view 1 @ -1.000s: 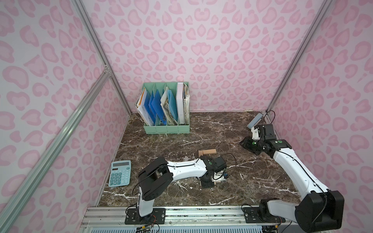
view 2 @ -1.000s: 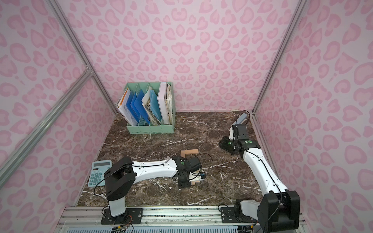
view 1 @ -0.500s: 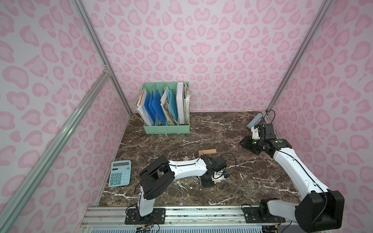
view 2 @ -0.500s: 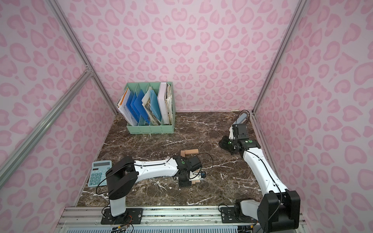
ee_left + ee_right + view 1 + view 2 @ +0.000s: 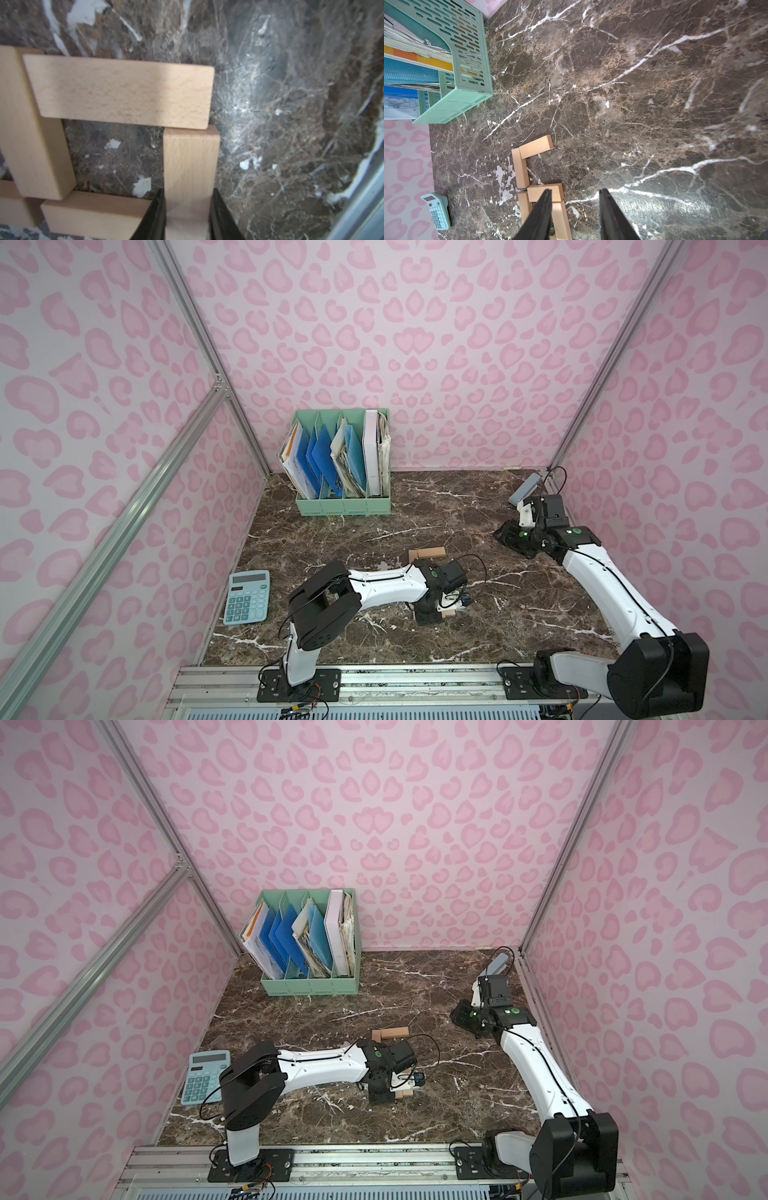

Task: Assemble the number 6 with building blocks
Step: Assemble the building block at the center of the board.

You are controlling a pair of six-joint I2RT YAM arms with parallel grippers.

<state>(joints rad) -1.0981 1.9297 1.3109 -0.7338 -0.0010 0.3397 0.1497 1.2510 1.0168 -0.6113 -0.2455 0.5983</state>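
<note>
A plank of the number 6 (image 5: 535,193) clamped in the left gripper (image 5: 188,195); the right gripper (image 5: 575,190) empty

Pink blotch-patterned walls (image 5: 415,344) close in a dark brown marble tabletop (image 5: 436,506). The right arm (image 5: 602,585) reaches along the right side toward the back. The left arm (image 5: 382,597) stretches across to the middle of the table. A mint-green file organiser (image 5: 345,506) full of folders stands at the back left. A light blue calculator (image 5: 247,602) lies at the front left. A grey-blue oblong case (image 5: 525,488) shows beside the right arm's wrist, near the back right corner.

The number 6 lies flat in the middle of the tabletop, made of tan wooden building blocks (image 5: 520,168) laid end to end. In both top views the left arm covers most of it, leaving the top plank (image 5: 428,552) in sight behind the wrist.

In the left wrist view the left gripper's jaws are closed tight on the long edges of the held plank (image 5: 191,162), the bottom side of the figure's lower loop. Its far end touches the end of a crosswise plank, and with two more planks they ring a patch of marble. The right gripper hangs well apart from the figure, its jaws partly spread with nothing between them.
</note>
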